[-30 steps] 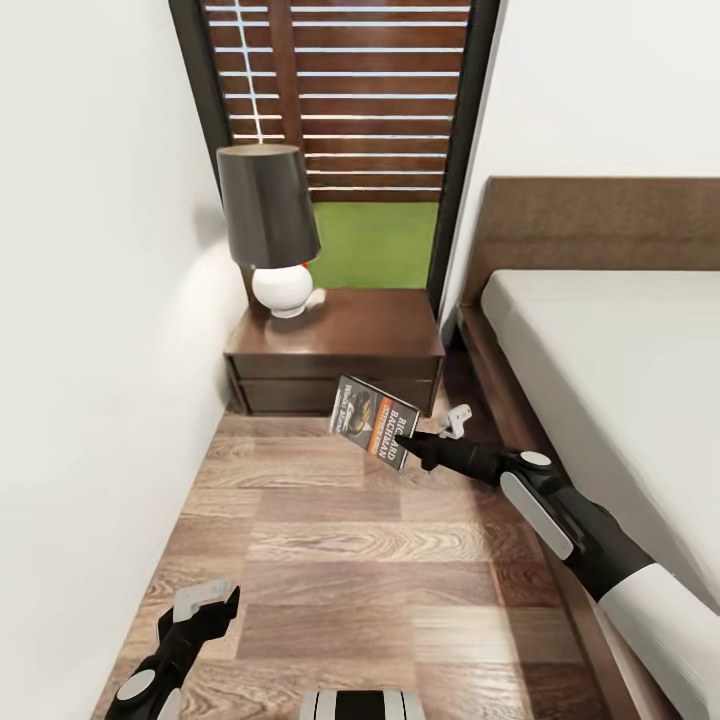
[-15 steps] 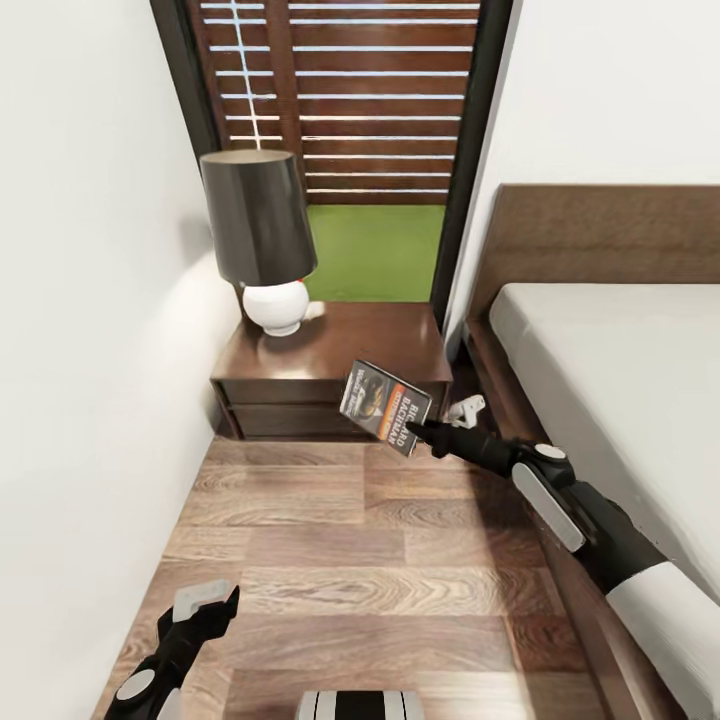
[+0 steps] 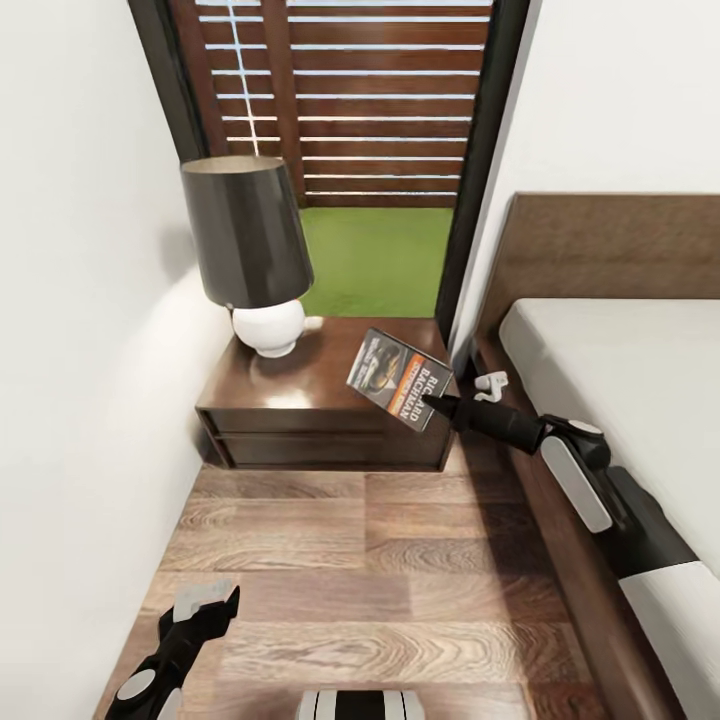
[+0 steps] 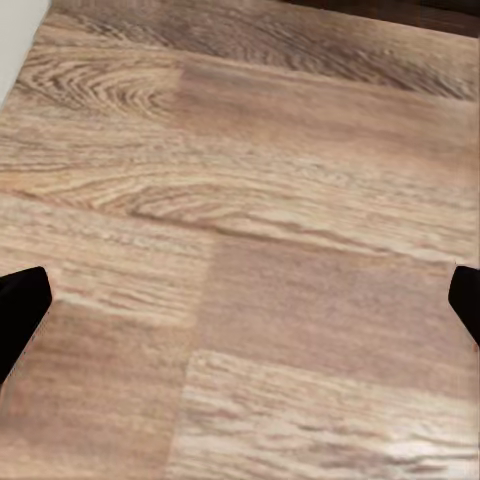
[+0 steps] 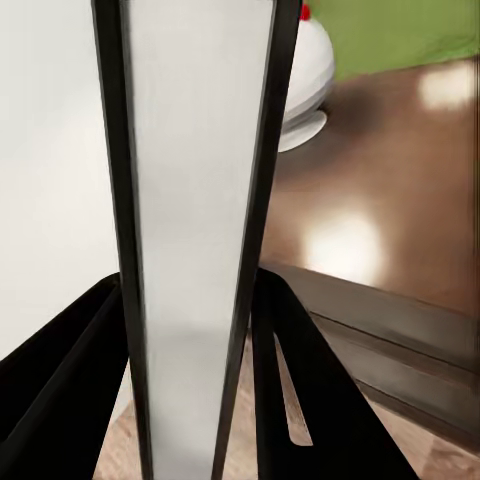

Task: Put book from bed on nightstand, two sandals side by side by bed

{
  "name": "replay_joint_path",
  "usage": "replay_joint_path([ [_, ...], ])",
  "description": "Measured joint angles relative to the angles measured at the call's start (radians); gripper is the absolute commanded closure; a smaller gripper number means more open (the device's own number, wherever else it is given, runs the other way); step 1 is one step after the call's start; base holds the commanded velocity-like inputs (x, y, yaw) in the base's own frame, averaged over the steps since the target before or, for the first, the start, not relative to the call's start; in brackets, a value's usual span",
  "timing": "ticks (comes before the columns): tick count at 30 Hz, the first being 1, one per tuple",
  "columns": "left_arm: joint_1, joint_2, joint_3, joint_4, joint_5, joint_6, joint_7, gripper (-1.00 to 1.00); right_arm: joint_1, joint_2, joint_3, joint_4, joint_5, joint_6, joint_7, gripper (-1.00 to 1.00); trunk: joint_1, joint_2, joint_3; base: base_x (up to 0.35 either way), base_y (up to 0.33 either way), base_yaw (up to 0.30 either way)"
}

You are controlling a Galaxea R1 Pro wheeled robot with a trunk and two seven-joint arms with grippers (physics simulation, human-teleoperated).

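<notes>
From the head camera, the right arm reaches out level alongside the bed, its claw clamped on the book, held tilted above the nightstand's front right corner near the lamp. The left claw hangs low over the floor.

Left wrist: fingertips spread wide, nothing between them.

Right wrist: fingers pinch the book's edge.

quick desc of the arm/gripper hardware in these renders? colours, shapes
Right arm: white outer shell nearest the body, then black segments with a light grey elongated panel and a round grey joint cap. Right gripper: slim black wrist, small white bracket on its side. Left gripper: black body, pale grey wrist bracket, grey round cap behind. No cables or markings visible.
</notes>
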Motion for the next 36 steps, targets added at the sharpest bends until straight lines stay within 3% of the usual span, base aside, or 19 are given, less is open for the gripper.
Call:
replay_joint_path([
  [7,0.0,-0.002,0.0,0.0,0.0,0.0,0.0,-1.0,-0.001,0.001,-0.014,0.007,-0.008,0.123,-0.003,1.0,0.0,0.0,0.0,0.231,0.036,0.0],
  [10,0.0,-0.002,0.0,0.0,0.0,0.0,0.001,-1.0,-0.003,0.001,-0.015,0.039,-0.056,0.152,-0.005,1.0,0.0,0.0,0.0,0.111,0.005,0.0],
  [12,0.0,-0.002,-0.001,0.001,0.0,-0.001,0.001,-1.0,-0.008,0.0,-0.015,0.081,-0.123,0.188,-0.006,1.0,0.0,0.0,0.0,0.057,0.002,0.0],
  [15,0.0,-0.004,0.0,-0.001,0.0,-0.001,0.001,-1.0,-0.012,0.0,-0.016,0.104,-0.164,0.235,-0.008,1.0,0.001,0.0,0.0,0.014,0.0,0.0],
  [22,0.0,-0.005,0.0,0.0,0.0,-0.002,0.001,-1.0,-0.014,-0.001,-0.036,0.11,-0.175,0.286,-0.008,1.0,0.0,0.0,0.0,0.142,0.0,0.0],
  [25,0.0,-0.004,0.0,0.0,-0.001,-0.002,0.001,-1.0,-0.014,0.001,-0.115,0.123,-0.204,0.324,-0.009,1.0,0.0,0.0,0.0,0.314,0.0,0.0],
  [36,0.0,-0.004,0.0,0.0,-0.003,-0.003,0.001,-1.0,-0.012,0.004,-0.128,0.133,-0.227,0.345,-0.01,1.0,0.0,0.0,0.0,0.274,0.024,0.0],
])
